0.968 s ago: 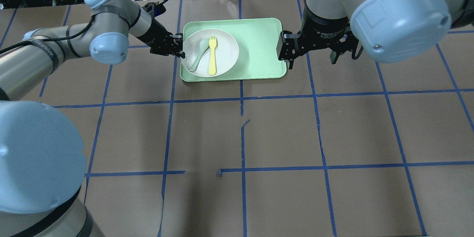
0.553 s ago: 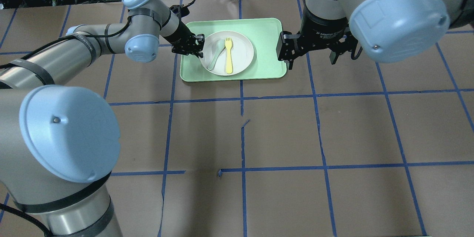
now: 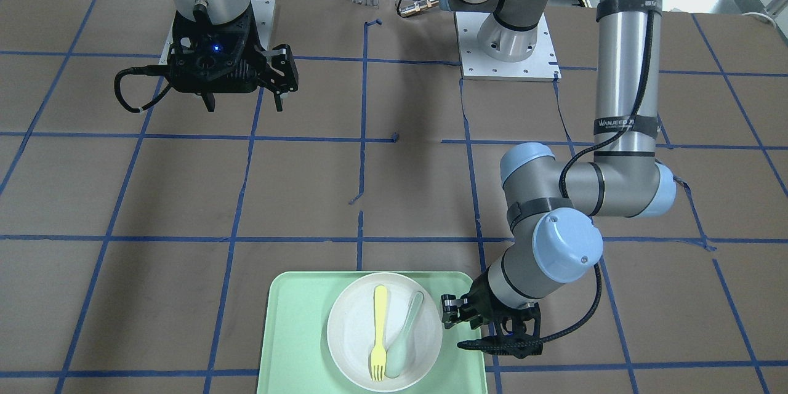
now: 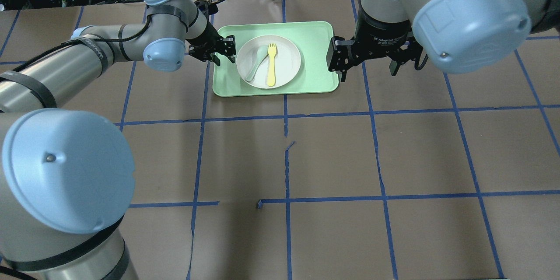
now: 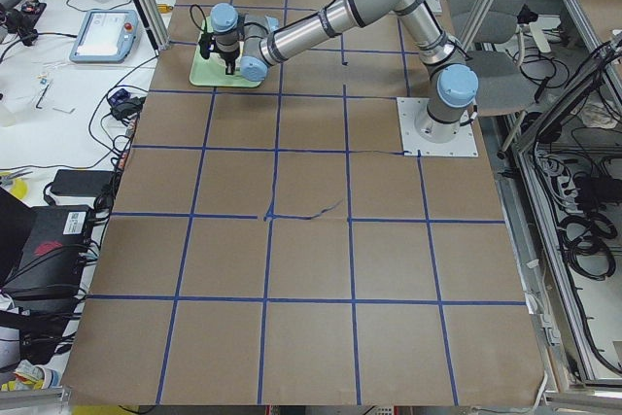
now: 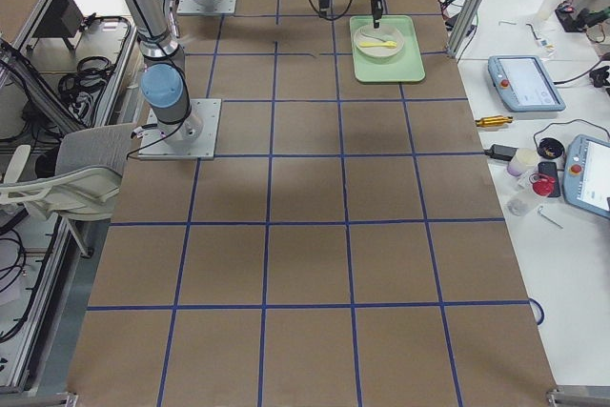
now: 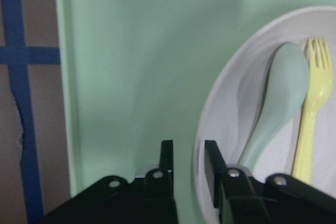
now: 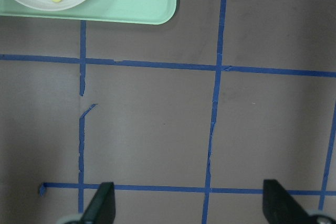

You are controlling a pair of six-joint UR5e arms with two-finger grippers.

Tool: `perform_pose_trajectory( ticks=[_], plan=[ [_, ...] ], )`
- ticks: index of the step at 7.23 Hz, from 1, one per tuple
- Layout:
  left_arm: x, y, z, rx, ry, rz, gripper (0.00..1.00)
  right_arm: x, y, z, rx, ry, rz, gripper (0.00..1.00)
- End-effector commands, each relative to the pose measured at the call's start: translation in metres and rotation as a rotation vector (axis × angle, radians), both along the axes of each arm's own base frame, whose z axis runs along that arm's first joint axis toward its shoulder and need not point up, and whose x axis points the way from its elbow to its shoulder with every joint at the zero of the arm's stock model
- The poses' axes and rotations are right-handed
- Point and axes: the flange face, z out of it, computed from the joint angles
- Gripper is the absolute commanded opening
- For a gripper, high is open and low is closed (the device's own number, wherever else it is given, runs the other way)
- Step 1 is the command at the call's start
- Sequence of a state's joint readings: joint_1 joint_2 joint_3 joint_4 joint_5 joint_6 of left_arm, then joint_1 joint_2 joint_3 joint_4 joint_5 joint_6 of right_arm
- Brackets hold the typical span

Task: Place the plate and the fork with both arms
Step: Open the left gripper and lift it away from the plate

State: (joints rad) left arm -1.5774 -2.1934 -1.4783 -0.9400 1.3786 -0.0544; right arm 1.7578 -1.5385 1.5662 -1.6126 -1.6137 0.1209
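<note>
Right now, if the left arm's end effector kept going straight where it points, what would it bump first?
Probably the green tray, right beside the plate; the left end effector has one finger lined up with the plate's rim, so it might clip that. Depth is unclear.

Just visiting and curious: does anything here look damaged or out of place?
Only the blue tape: it's broken and bent near the table's middle. The plate, holding fork and spoon, sits tidily on the tray.
</note>
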Motion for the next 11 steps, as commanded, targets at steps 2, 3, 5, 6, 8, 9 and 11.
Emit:
perform_pose_trajectory(
  ticks=[2,3,5,6,8,9,11],
  plan=[
    [0.024,0.091,0.101,0.120,-0.193,-0.024,1.00,-0.001,-0.001,0.000,-0.003,-0.001,-0.003,1.00],
    [0.025,0.119,0.136,0.112,-0.196,-0.023,1.00,-0.001,0.000,0.000,-0.001,0.000,-0.002,1.00],
    [0.017,0.173,0.209,0.096,-0.189,-0.043,1.00,0.001,-0.002,-0.001,0.000,0.000,-0.002,1.00],
    [0.010,0.200,0.237,0.058,-0.185,-0.050,1.00,0.001,-0.003,-0.002,-0.001,-0.003,-0.003,1.00],
    [-0.013,0.241,0.250,0.027,-0.185,-0.089,1.00,0.003,-0.008,-0.003,-0.007,-0.018,0.002,1.00],
    [-0.014,0.245,0.245,0.035,-0.184,-0.093,1.00,0.008,-0.021,-0.010,-0.012,-0.020,0.000,1.00],
    [-0.014,0.245,0.243,0.039,-0.185,-0.092,1.00,0.049,-0.083,-0.039,-0.024,-0.021,-0.014,1.00]
  ],
)
